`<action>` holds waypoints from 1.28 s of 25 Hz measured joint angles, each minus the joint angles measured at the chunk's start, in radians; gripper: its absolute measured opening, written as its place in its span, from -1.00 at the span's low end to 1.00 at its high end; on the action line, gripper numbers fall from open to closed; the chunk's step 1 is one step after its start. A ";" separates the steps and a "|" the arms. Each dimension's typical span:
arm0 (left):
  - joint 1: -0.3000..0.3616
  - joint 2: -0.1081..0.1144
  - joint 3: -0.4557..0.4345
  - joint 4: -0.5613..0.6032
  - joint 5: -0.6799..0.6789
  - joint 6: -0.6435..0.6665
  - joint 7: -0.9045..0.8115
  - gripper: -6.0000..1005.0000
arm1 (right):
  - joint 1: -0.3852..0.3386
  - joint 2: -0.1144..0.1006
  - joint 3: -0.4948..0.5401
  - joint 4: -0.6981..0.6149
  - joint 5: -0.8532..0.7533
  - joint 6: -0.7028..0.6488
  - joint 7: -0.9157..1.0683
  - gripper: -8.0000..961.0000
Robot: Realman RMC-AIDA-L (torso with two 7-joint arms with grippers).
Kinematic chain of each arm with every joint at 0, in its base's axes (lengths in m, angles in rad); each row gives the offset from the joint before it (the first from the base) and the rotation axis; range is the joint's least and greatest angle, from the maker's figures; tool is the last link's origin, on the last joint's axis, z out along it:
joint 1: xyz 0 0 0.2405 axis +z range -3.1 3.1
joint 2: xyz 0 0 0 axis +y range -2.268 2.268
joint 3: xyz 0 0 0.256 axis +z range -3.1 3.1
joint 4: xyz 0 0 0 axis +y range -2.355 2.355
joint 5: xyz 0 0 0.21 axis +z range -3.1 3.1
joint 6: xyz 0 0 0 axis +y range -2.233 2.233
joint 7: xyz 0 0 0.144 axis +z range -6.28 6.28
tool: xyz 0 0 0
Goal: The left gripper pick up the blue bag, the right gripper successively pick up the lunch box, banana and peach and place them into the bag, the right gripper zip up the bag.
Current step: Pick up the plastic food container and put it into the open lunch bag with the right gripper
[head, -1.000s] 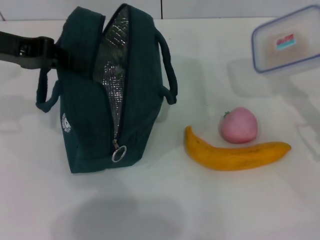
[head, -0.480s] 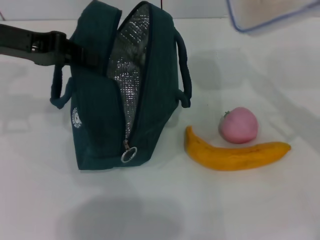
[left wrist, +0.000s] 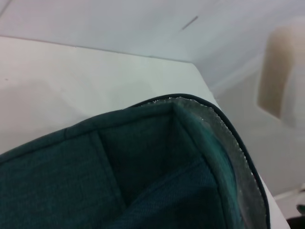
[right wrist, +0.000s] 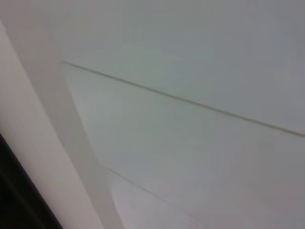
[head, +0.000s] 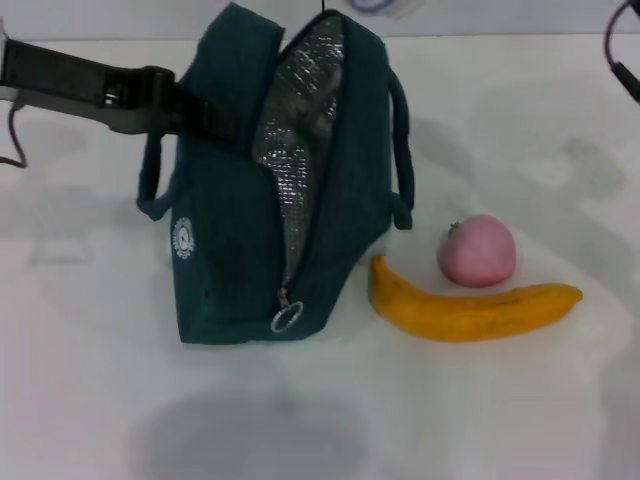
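No readable text — only one unreadable mark.

The large dark teal-blue fabric bag with padded loop handles and silver foil lining [head: 240, 250] carries a small round white logo [head: 182, 240] on its side panel, low on the side toward the robot's left, seen in the head view — its design shows only as a pale disc with faint dark marks, and no letters, brand name or numbers can be made out on it. The two wrist views show no lettering, labels, numbers or signs.
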 joint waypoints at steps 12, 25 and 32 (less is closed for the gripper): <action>-0.022 -0.030 0.021 -0.001 -0.005 -0.013 0.002 -0.93 | 0.046 0.000 -0.099 0.006 -0.016 0.111 -0.008 -0.79; -0.003 -0.024 0.012 -0.002 -0.034 -0.027 0.003 -0.93 | -0.030 0.000 -0.185 0.004 -0.059 0.163 -0.010 -0.79; -0.003 -0.025 0.015 -0.012 -0.042 -0.028 0.005 -0.93 | -0.018 0.000 -0.304 -0.030 -0.067 0.253 -0.005 -0.79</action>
